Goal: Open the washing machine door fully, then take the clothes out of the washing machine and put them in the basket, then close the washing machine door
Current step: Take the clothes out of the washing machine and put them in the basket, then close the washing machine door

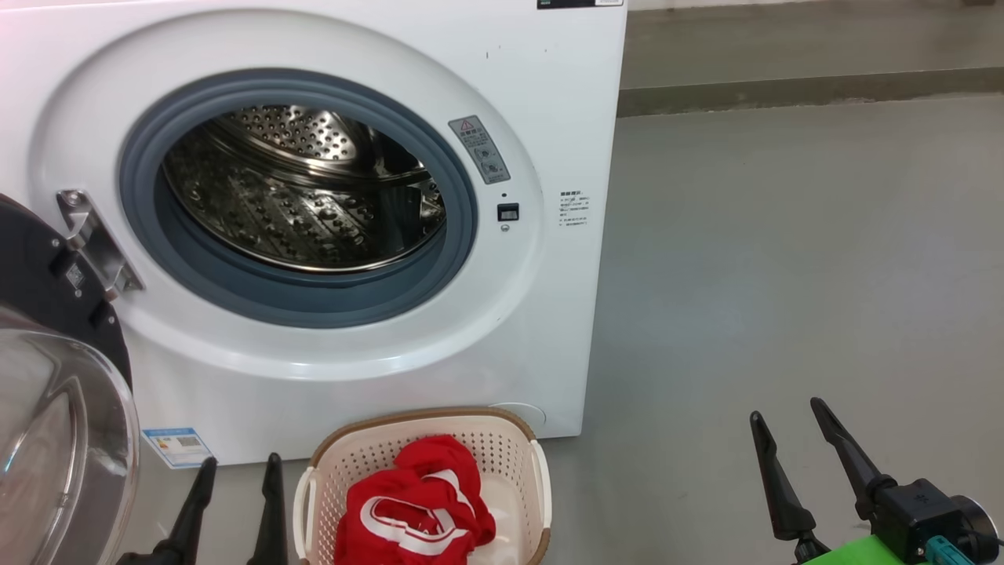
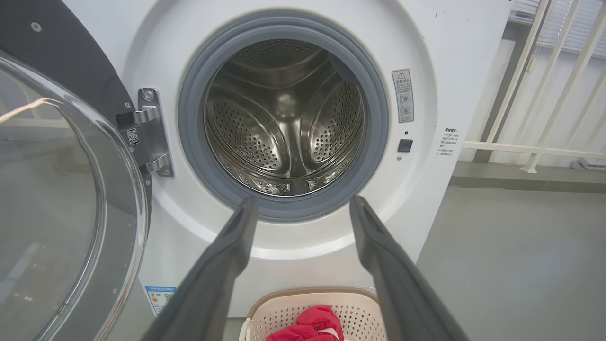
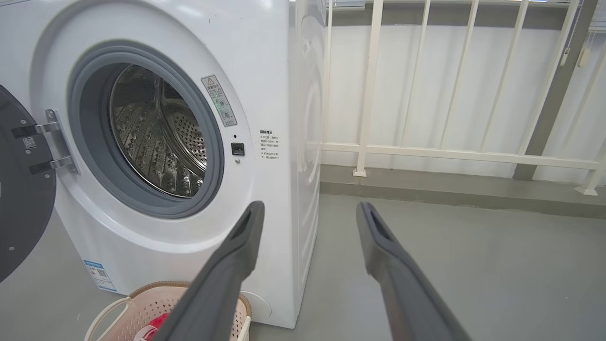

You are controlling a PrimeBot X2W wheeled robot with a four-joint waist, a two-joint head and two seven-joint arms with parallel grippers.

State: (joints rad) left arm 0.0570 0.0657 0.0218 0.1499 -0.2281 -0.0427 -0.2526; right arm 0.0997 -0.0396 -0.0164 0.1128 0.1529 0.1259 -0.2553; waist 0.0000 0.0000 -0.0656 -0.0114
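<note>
clothes out, door left to shut

the white front-loading washing machine stands with its round black-rimmed glass door swung wide at my left and its perforated steel drum looking empty; the red white-striped garment lies in the cream perforated plastic basket before the machine. i judge only the closing remains. my left claw and right claw both gape apart, holding and touching nothing.

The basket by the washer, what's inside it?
Red clothes with white stripes lie bunched in the basket, beside a bare patch of its bottom. Anything beneath them is covered, and the basket's near end is cut off.
</note>
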